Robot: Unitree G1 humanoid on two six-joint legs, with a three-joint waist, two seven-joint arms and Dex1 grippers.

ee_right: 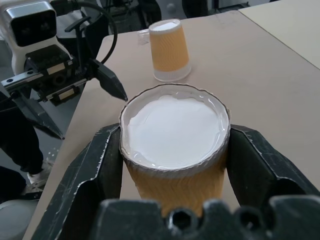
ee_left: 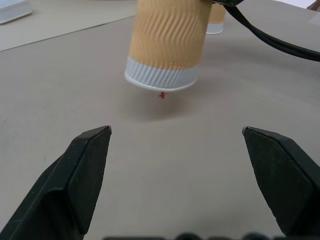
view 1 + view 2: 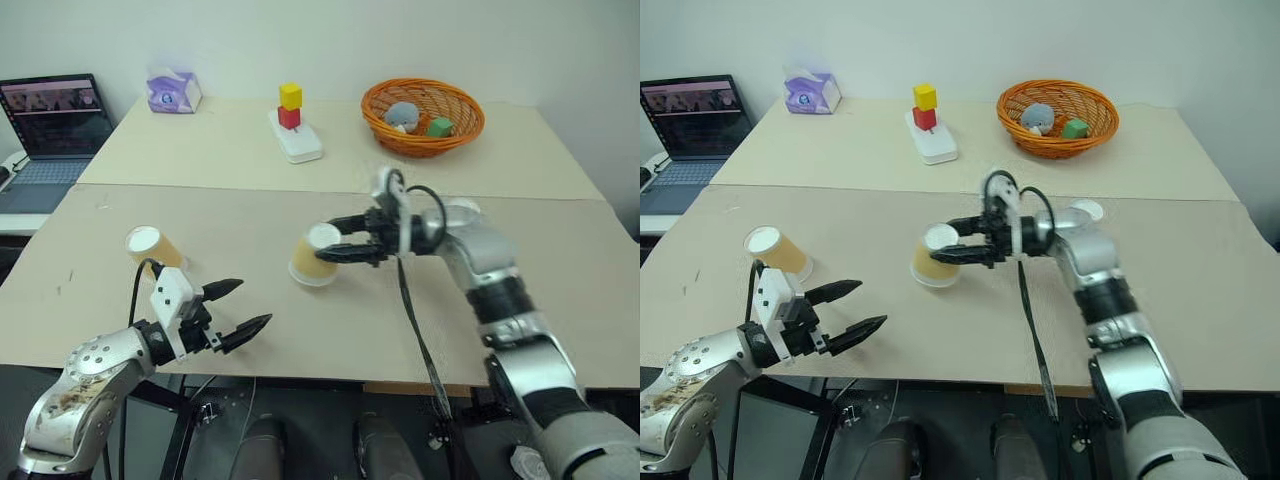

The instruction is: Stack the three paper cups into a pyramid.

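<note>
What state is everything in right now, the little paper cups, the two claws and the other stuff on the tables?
Tan paper cup in the right gripper: upside down, tilted, lifted off the table.
Tan paper cup on the left: upside down on the table, free.
Right gripper: shut on the cup.
Left gripper: open, empty.
Laptop: open, screen lit.
Orange woven basket: holding toys.

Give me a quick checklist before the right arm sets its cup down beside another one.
1. Right claw shut on the carried cup: ok.
2. Carried cup clear of the table: ok, the left wrist view shows a gap under its rim.
3. Carried cup upside down, flat base up: ok.
4. Left cup standing upside down as a base: ok.
5. Left claw open and holding nothing, apart from both cups: ok.
6. Third cup behind the right arm, standing properly: ok, upside down on the table.
</note>
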